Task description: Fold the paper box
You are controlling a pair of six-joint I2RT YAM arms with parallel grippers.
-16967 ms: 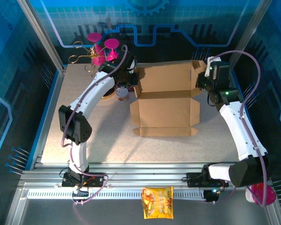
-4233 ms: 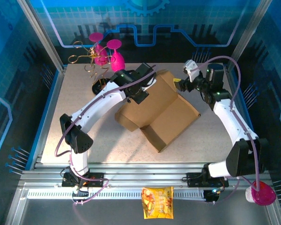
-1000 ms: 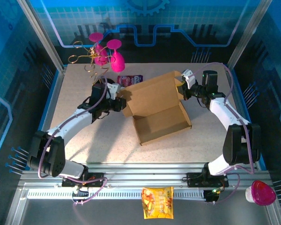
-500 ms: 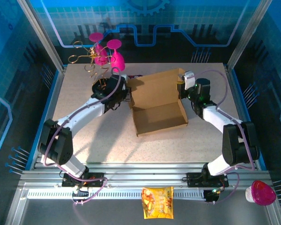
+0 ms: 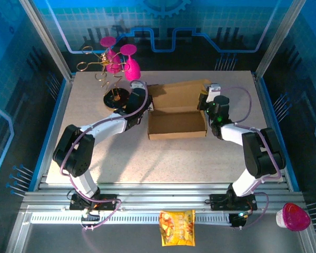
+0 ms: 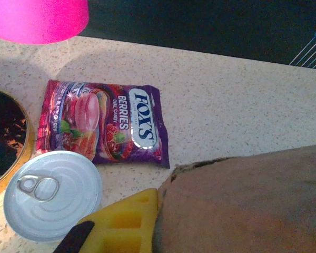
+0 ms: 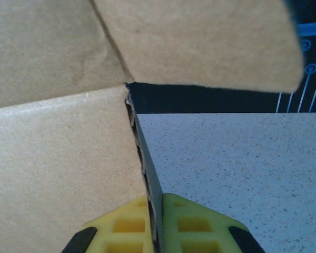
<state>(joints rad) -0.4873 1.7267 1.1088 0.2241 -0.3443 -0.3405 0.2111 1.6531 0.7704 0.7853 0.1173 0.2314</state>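
Brown paper box [image 5: 177,124], shallow tray (lid up)

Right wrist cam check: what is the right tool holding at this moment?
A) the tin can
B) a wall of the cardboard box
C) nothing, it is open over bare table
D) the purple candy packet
B: in the right wrist view a wall of the paper box stands edge-on, pinched in the right tool.
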